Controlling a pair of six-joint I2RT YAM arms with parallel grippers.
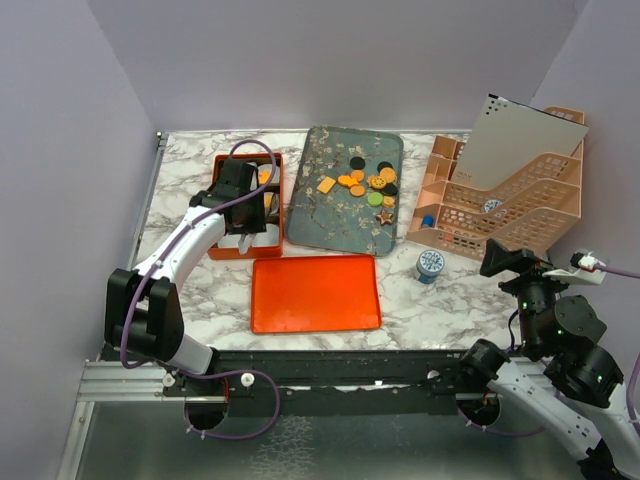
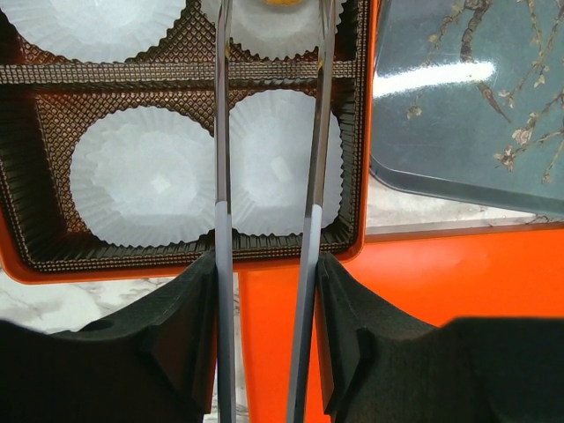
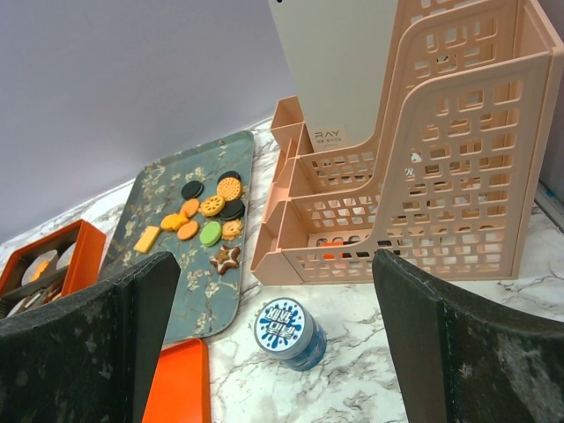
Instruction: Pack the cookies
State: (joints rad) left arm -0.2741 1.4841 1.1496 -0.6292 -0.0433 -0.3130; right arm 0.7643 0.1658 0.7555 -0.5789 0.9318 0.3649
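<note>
The cookies (image 1: 370,185) lie in a loose group of orange, black, green and star-shaped pieces on the floral tray (image 1: 330,215); the right wrist view shows the cookies (image 3: 207,220) too. My left gripper (image 1: 245,200) hangs over the orange box (image 1: 248,254), shut on a pair of grey tongs (image 2: 223,176). The tong arms reach over white paper liners (image 2: 141,176) toward an orange cookie (image 2: 280,3) at the frame's top edge. The tong tips are out of view. My right gripper (image 3: 269,264) stands open and empty at the near right.
The orange lid (image 1: 315,293) lies flat in front of the tray. A small blue tin (image 1: 431,265) stands beside a peach desk organizer (image 1: 510,205) at the right. Purple walls close in the table.
</note>
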